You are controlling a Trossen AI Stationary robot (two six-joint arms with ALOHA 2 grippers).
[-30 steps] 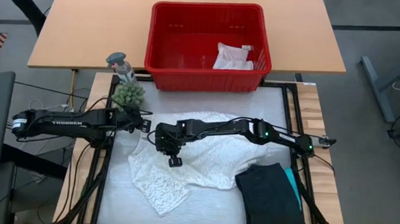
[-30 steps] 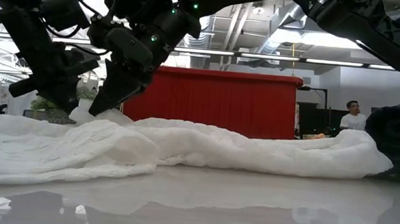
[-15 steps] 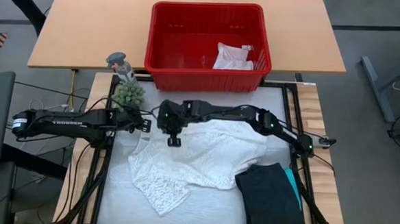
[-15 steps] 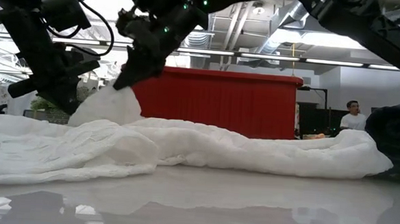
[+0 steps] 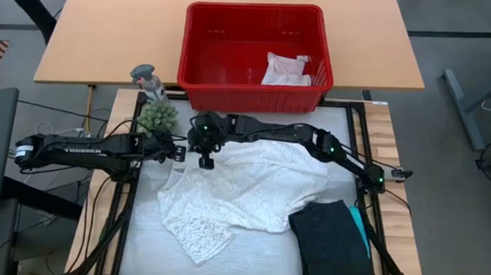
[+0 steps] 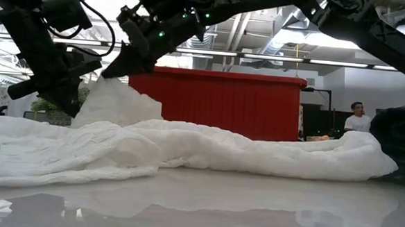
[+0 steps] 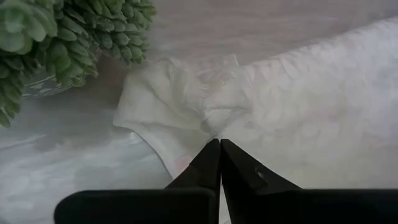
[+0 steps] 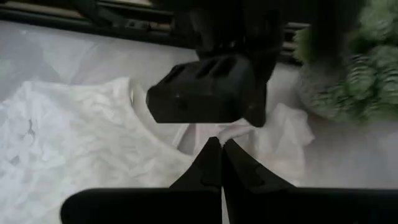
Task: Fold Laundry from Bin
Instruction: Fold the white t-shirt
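Note:
The large white lacy top lies spread over the middle of the table. My left gripper is shut on its far-left end, next to a small plant. Just to the right of it, my right gripper is shut on the same top and holds a peak of cloth up off the table. A folded black garment lies at the near right on a teal one. The red bin stands past the far edge, with a small white cloth inside. My left gripper pinches a crumpled bit of the top's far-left end between its two fingertips, slanting down from the table's left. The cloth around it rests on the table. My right gripper pinches a fold of the top close to the left gripper, slanting down from the right. That fold is lifted, and the cloth falls away from it in a tent to the table.
A small green plant and a spray bottle stand at the far left, close to both grippers. The bin's wall rises just beyond them. A person shows far off in the room. Bare table lies along the near left.
My right gripper, shut throughout, has gone up and toward the table's far-left, ending beside the left gripper. It has drawn a fold of the white top with it, so the cloth there now stands up in a peak. The rest of the top stays flat.

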